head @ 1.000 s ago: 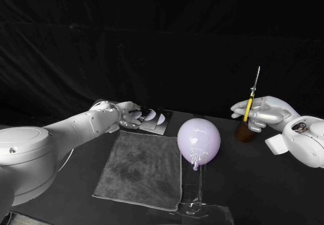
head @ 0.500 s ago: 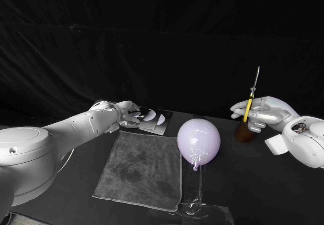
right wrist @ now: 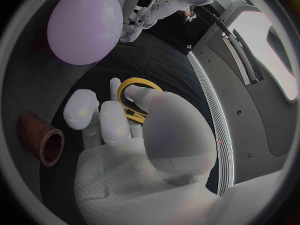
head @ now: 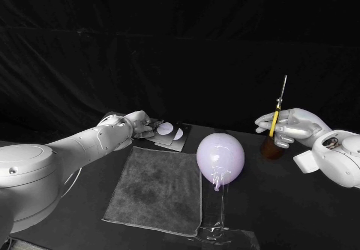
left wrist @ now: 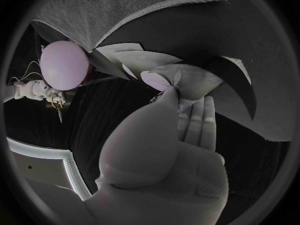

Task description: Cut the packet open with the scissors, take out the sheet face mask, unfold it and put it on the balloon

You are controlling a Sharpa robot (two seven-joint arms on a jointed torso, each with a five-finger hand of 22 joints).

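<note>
Overlapping dark packets (head: 171, 136) with pale round marks lie at the towel's far edge, and my left hand (head: 139, 125) pinches the leftmost one. In the left wrist view the thumb presses on that packet (left wrist: 199, 79) with the fingers (left wrist: 199, 125) under it. The lilac balloon (head: 220, 157) sits with clear tape at its knot in the middle. My right hand (head: 295, 126) holds the yellow-handled scissors (head: 278, 107) in the air to the balloon's right, blades pointing up. The yellow loop (right wrist: 134, 100) lies around that hand's fingers.
A grey towel (head: 153, 187) lies flat to the left of the balloon. A brown cup (head: 271, 148) stands under my right hand, on its side in the right wrist view (right wrist: 42, 140). Black cloth hangs behind the table.
My left hand has shifted a little toward the far right and tipped one packet's edge up off the table. The right hand with the scissors has hardly moved.
</note>
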